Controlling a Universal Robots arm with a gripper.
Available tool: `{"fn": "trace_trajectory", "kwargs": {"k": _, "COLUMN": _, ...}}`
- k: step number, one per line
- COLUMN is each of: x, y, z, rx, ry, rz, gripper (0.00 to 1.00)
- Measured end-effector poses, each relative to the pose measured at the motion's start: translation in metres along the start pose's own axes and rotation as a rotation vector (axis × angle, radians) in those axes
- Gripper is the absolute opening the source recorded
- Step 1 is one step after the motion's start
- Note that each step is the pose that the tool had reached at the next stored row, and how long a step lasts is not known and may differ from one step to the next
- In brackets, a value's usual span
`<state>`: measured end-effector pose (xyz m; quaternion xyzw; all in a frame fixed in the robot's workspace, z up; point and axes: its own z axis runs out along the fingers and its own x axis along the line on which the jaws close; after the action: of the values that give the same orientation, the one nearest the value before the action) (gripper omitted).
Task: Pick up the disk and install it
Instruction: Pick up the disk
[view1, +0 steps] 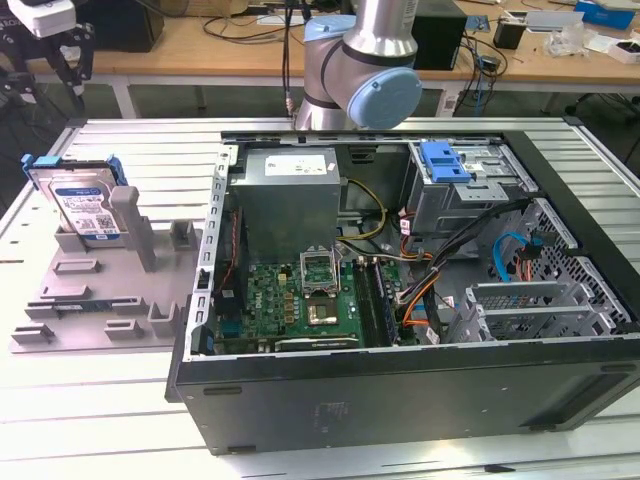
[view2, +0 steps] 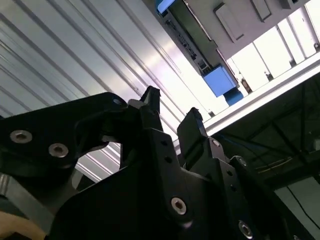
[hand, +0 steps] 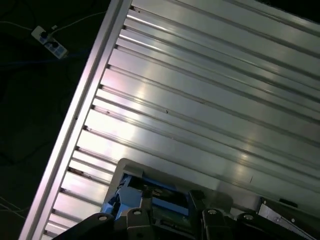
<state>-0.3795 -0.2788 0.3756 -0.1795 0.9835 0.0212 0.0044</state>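
The disk (view1: 85, 205) stands on edge in a slot at the back of a gray holder fixture (view1: 110, 300), at the exterior view's left. Its white-and-blue label faces the camera, and its blue carrier frame shows along its top and sides. A gray upright post of the fixture stands just in front of its right edge. In the first wrist view the disk (hand: 161, 196) lies under the fingertips.

The gripper (view2: 171, 107) is above the disk and clear of it. In the second wrist view its two black fingers (view2: 150, 107) are spread with a bare gap between them, gripping nothing.

The fixture rests on a ribbed aluminium table (view1: 120, 420). Beside it, toward the exterior view's right, an open computer case (view1: 400, 400) lies on its side. Inside the case are a gray power supply (view1: 290, 195), a green motherboard (view1: 300, 300) and bundles of orange and blue cables. A metal drive cage (view1: 480, 195) sits in the far right corner of the case, with a blue plastic bracket (view1: 445, 160) on top. The robot arm (view1: 370, 60) rises behind the case, in front of a wooden bench.
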Motion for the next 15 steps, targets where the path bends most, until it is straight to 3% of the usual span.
{"fn": "trace_trajectory", "kwargs": {"k": 1, "x": 0.0006, "y": 0.0002, "z": 0.0001, "rx": -0.0002, "ry": 0.0006, "rz": -0.013, "gripper": 0.44}}
{"fn": "trace_trajectory", "kwargs": {"k": 2, "x": 0.0008, "y": 0.0003, "z": 0.0001, "rx": -0.0004, "ry": 0.0011, "rz": -0.024, "gripper": 0.56}}
{"fn": "trace_trajectory", "kwargs": {"k": 7, "x": 0.0007, "y": 0.0003, "z": 0.0002, "rx": -0.0006, "ry": 0.0014, "rz": -0.03, "gripper": 0.56}}
{"fn": "trace_trajectory", "kwargs": {"k": 15, "x": 0.0007, "y": 0.0003, "z": 0.0003, "rx": -0.0033, "ry": 0.0083, "rz": -0.202, "gripper": 0.56}}
